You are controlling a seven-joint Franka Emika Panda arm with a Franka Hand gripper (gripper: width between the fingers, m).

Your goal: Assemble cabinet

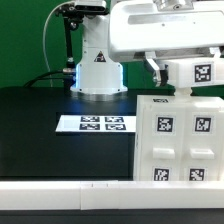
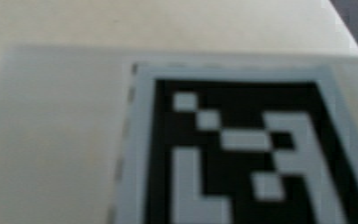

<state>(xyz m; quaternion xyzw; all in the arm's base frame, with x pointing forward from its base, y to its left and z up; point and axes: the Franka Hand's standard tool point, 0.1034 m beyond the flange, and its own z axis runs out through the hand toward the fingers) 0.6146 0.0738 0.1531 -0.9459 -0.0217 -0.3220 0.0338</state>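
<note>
The cabinet body (image 1: 180,140), a large white box with several square tags on its face, stands at the exterior view's right. A smaller white cabinet panel (image 1: 197,72) with one tag sits right at its top edge. My gripper (image 1: 160,72) hangs from the white arm directly against this panel's left side, one dark finger showing, and appears shut on it. The wrist view is filled by a blurred black-and-white tag (image 2: 229,150) on a white surface (image 2: 51,120), very close. My fingers are hidden there.
The marker board (image 1: 95,123) lies flat on the black table left of the cabinet body. The white robot base (image 1: 98,70) with a blue light stands behind it. A long white rail (image 1: 60,190) runs along the front edge.
</note>
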